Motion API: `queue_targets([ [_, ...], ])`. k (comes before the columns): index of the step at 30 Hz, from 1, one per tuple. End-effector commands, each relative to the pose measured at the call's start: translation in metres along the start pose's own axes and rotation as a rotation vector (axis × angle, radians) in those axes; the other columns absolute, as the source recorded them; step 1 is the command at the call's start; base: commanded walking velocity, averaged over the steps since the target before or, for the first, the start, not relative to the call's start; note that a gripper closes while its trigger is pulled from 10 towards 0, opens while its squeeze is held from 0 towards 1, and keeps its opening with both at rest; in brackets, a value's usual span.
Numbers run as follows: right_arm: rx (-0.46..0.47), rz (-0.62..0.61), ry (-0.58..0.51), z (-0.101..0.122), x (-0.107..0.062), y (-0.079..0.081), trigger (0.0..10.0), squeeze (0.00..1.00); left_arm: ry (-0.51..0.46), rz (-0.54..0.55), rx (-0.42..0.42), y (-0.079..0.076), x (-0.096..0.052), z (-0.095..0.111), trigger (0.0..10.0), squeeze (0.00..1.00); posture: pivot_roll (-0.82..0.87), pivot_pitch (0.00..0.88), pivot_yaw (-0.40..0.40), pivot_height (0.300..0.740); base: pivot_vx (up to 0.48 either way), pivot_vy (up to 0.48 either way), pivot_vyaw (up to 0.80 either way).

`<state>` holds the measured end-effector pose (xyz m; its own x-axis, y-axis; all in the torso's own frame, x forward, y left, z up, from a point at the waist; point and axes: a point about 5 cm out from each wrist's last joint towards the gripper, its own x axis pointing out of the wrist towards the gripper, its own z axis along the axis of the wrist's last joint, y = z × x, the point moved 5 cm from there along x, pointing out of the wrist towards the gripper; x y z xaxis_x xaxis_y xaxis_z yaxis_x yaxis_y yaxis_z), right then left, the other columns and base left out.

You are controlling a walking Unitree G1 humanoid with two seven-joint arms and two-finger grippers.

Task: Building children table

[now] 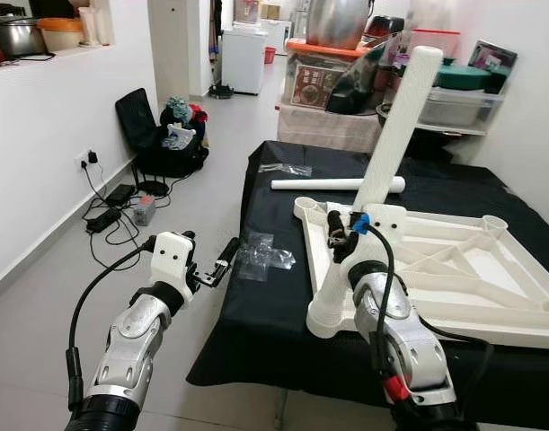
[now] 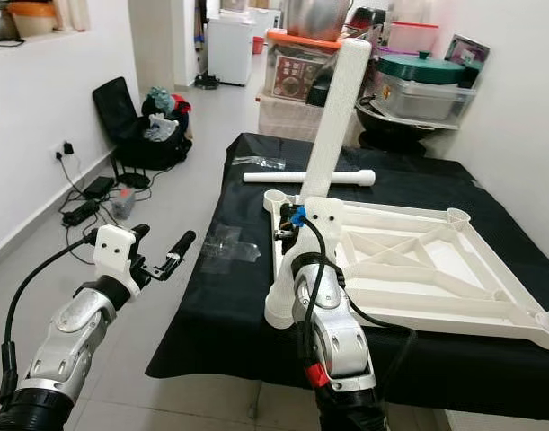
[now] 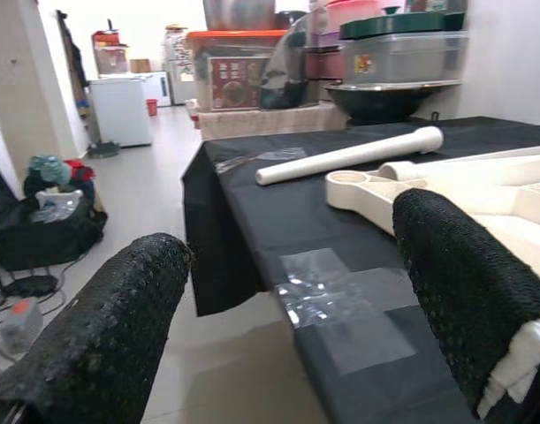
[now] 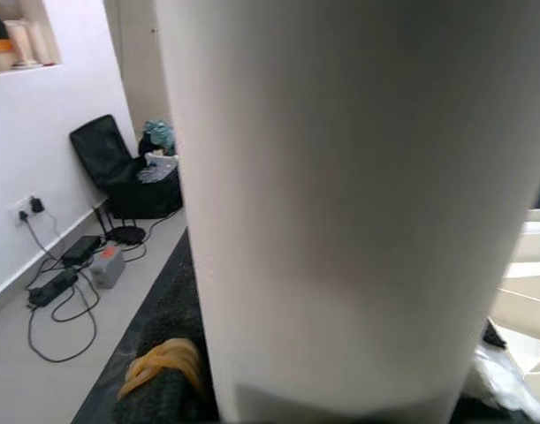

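At centre frame, the right hand grips a white table leg tilted over the upturned tabletop. Lower left, the left hand hovers open, empty, beside the black-draped surface.

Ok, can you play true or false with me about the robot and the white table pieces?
1. The right gripper holds a white table leg that leans. True.
2. The tabletop lies on a red cloth. False: the cloth is black.
3. Another white leg lies flat on the cloth. True.
4. The left gripper holds the clear plastic bag. False: its fingers are open, holding nothing.
5. The black bag sits on the table. False: it is on the floor.
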<state>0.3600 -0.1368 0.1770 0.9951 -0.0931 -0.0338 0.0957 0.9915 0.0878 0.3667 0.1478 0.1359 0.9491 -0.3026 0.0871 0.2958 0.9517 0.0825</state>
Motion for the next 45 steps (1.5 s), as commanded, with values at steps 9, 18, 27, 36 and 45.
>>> queue_targets([
  [9,-0.057,-0.151,0.175,-0.046,-0.002,-0.037,10.0,0.0,0.005,0.008,0.013,0.002,0.003,-0.001,10.0,0.0,0.03,0.0,-0.068,0.74,0.0,0.0,0.0],
  [18,-0.064,-0.129,0.152,-0.042,0.003,-0.036,10.0,0.0,0.002,0.012,0.02,0.005,0.004,0.0,10.0,0.0,0.04,0.0,-0.072,0.74,0.0,0.0,0.0],
  [27,-0.042,-0.114,0.128,-0.035,0.007,-0.038,10.0,0.53,-0.001,0.013,0.02,0.004,0.005,0.001,10.0,0.0,0.05,0.0,-0.081,0.74,0.0,0.0,0.0],
  [36,-0.058,-0.103,0.116,-0.032,0.008,-0.036,10.0,0.0,0.003,0.013,0.023,0.005,0.004,-0.001,10.0,0.0,0.04,0.0,-0.076,0.74,0.0,0.0,0.0],
  [45,-0.057,-0.096,0.082,-0.022,0.01,-0.041,10.0,0.0,0.007,0.006,0.026,0.005,0.004,-0.002,10.0,0.0,0.04,0.0,-0.071,0.74,0.0,0.0,0.0],
])
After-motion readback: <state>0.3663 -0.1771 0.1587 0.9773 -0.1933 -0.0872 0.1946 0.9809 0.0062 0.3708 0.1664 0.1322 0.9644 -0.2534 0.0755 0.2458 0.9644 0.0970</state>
